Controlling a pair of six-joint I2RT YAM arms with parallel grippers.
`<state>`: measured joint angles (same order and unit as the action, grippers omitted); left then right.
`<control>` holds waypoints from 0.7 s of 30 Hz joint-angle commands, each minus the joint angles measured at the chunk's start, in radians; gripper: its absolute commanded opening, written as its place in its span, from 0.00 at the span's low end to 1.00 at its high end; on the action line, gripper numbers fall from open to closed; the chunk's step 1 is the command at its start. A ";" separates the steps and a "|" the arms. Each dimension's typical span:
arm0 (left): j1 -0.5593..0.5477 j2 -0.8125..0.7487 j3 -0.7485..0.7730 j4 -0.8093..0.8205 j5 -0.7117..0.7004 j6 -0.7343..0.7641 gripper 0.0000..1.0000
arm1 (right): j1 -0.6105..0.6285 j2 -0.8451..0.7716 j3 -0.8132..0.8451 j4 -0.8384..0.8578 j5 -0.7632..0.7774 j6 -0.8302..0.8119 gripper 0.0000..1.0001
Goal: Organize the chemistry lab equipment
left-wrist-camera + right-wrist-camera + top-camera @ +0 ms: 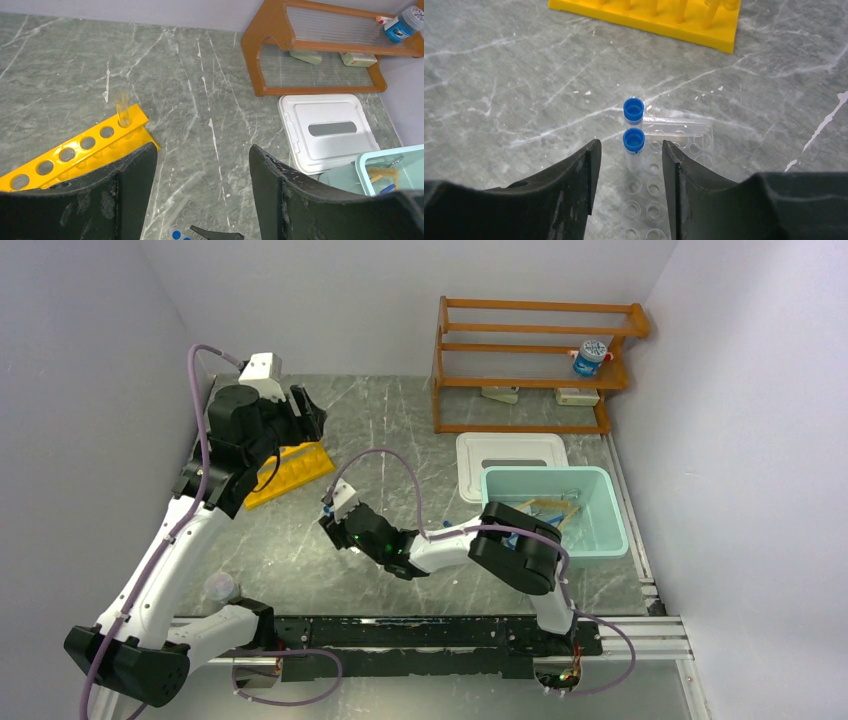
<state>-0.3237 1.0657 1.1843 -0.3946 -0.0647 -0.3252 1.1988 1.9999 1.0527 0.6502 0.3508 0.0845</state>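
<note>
The right fingers point(579, 175) stand partly open astride the nearer blue-capped tube point(634, 141), clear of it on both sides and holding nothing; it stands upright in the clear tray point(684, 132) on the bench point(499, 75), with a second tube point(633, 109) just beyond at 12 o'clock; a skewed lift-off could catch the cap, toppling both tubes or dragging the light tray; the left fingers point(135, 175) hang wide and empty by the yellow holed rack point(75, 150), at 10 o'clock from the tray.
</note>
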 commanded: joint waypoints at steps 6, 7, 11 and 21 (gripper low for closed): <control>0.011 -0.012 -0.003 -0.005 0.016 0.013 0.72 | -0.033 -0.180 -0.012 -0.114 -0.087 0.068 0.60; 0.011 -0.012 -0.002 -0.007 0.018 0.015 0.73 | -0.045 -0.209 -0.023 -0.129 -0.095 0.082 0.60; 0.011 -0.014 -0.014 -0.009 0.035 0.025 0.73 | -0.089 -0.318 -0.071 -0.229 -0.091 0.119 0.60; 0.012 -0.068 -0.160 0.084 0.193 0.028 0.77 | -0.287 -0.469 -0.063 -0.795 -0.037 0.191 0.59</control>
<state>-0.3210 1.0245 1.0801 -0.3813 -0.0048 -0.3115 0.9401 1.5299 0.9585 0.1745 0.2695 0.2607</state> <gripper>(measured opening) 0.759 0.587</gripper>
